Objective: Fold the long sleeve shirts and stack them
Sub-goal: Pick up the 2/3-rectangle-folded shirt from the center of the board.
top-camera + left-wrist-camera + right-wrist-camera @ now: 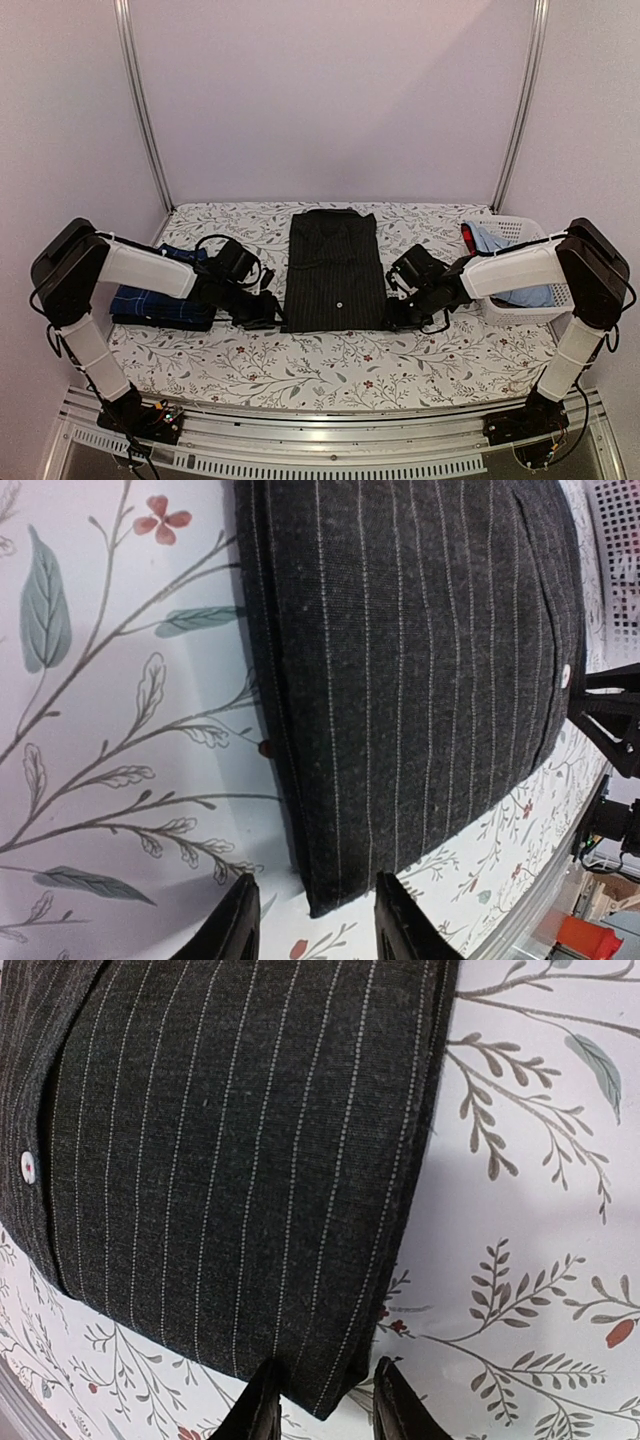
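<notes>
Your black cloth shirt with thin pale stripes [333,270] lies flat in the middle of the flowery table [330,365]. It is folded into a long strip. The dark blue checked shirt [160,300] sits folded at the left, under your left arm.

Both arms are low at the near end of the black shirt, one at each corner, likely so you can lift that end evenly and fold it away from you.

Your left gripper [318,925] has its fingers spread around the corner, and bare table shows beside the cloth. Your right gripper [330,1405] sits tighter around its corner. You cannot tell if it is pinching.
</notes>
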`<state>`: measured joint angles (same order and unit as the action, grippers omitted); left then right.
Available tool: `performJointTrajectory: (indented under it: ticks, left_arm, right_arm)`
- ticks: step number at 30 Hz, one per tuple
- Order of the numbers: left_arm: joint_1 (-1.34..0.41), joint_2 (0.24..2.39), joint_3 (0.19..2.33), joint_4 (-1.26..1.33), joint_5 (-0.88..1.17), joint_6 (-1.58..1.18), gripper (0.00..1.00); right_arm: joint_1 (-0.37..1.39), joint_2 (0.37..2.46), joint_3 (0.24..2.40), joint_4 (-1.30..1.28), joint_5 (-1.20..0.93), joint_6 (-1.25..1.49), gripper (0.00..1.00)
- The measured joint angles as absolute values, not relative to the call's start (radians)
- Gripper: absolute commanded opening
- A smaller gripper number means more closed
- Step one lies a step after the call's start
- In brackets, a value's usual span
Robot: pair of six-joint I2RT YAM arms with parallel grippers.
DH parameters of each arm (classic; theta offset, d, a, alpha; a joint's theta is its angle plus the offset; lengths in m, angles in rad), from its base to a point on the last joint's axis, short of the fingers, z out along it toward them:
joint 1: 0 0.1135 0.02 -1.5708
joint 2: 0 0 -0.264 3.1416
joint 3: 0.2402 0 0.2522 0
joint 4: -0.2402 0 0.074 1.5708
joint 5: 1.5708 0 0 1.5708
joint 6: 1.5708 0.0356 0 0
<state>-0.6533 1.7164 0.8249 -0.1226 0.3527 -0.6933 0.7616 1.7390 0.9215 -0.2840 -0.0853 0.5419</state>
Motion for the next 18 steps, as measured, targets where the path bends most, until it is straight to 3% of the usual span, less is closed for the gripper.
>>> performJointTrajectory:
  ticks: [18]
  left_arm:
    - [-0.684, 1.763, 0.89, -0.183, 0.321, -0.693, 0.37]
  right_arm:
    - [0.766, 1.742, 0.923, -0.284, -0.062, 0.57, 0.22]
